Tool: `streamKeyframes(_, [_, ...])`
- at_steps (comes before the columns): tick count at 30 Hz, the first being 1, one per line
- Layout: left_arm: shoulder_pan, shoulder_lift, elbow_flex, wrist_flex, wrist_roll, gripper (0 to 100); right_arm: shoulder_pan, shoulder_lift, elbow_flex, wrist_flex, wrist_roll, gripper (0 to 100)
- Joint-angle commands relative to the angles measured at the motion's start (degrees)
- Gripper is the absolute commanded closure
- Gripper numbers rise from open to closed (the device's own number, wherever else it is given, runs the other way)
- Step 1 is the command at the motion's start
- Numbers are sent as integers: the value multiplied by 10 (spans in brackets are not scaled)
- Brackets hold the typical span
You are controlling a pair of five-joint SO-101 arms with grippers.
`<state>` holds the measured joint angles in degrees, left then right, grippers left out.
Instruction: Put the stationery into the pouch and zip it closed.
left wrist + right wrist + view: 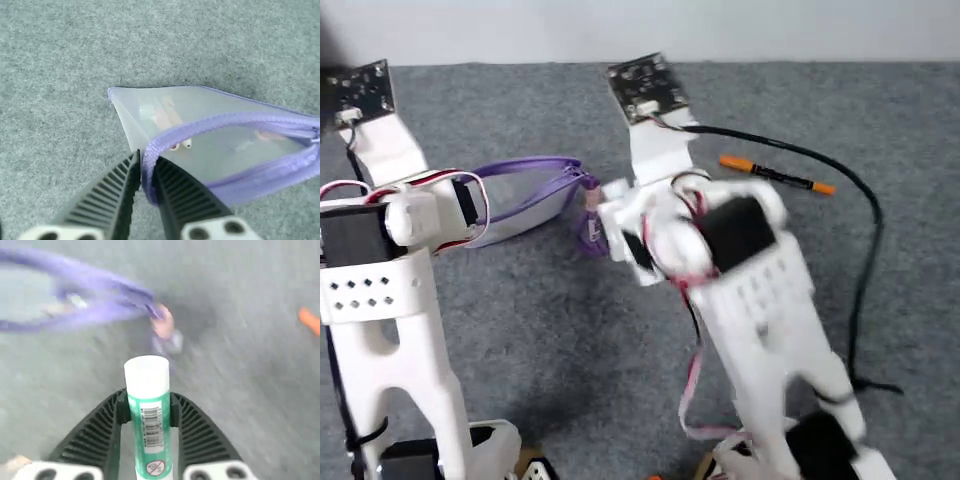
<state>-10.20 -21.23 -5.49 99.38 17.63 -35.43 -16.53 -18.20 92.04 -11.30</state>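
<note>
Barcode [151,427] on glue stick [146,377], right gripper [147,401]; left gripper [144,160] pinching pouch [210,107].

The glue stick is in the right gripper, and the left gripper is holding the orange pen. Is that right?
Not quite. The right gripper does hold the glue stick, but the left gripper is shut on the zipper edge of the purple pouch, as the left wrist view shows. The orange pen lies loose on the table.
</note>
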Motion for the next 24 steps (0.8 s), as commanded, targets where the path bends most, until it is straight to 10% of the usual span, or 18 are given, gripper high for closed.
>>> streamKeyframes(1, [5, 2, -26, 9, 6, 987, -55, -74, 21, -75, -44, 991])
streamKeyframes(18, [3, -3, -27, 9, 6, 987, -138, -181, 467, -902, 149, 991])
streamKeyframes(24, [2, -3, -27, 9, 6, 987, -137, -162, 549, -1016, 157, 991])
